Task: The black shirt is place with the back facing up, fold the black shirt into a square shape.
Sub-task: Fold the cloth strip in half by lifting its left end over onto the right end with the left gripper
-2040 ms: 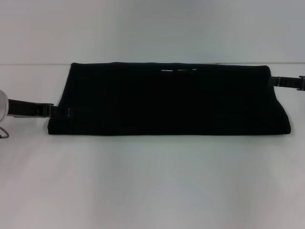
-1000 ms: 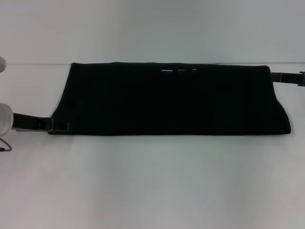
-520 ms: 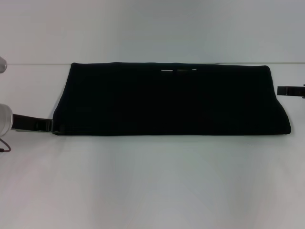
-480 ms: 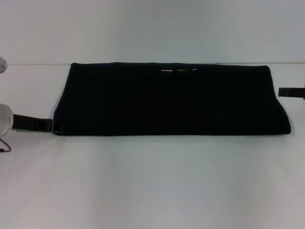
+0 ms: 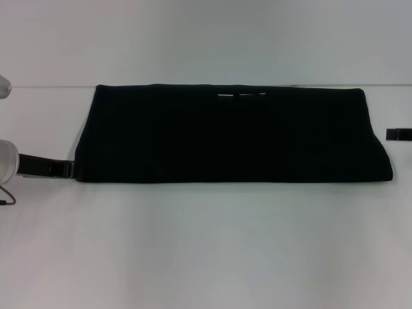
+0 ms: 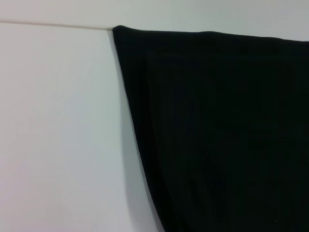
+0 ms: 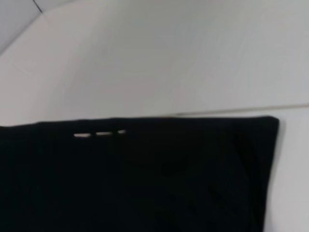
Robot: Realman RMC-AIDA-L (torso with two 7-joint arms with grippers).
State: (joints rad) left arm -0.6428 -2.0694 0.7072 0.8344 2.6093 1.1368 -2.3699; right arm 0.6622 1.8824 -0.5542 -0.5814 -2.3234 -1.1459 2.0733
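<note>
Black shirt (image 5: pixel 232 134) lies folded into a long flat band across the white tabletop (image 5: pixel 206 244). The left pincer (image 5: pixel 64 169) touches its near-left corner; the right pincer (image 5: pixel 399 134) sits apart at the right edge. The left is nearly closed, the right partly open.

left gripper (image 5: pixel 64 169) low at left, right gripper (image 5: pixel 399 134) at right edge

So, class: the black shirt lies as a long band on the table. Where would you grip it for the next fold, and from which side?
Probably the two near corners of the black shirt, one gripper coming in from each end. The band runs long left to right, so each gripper can take the near corner at its own end. The left gripper is already at the near left corner; the right gripper stands off the right end.
</note>
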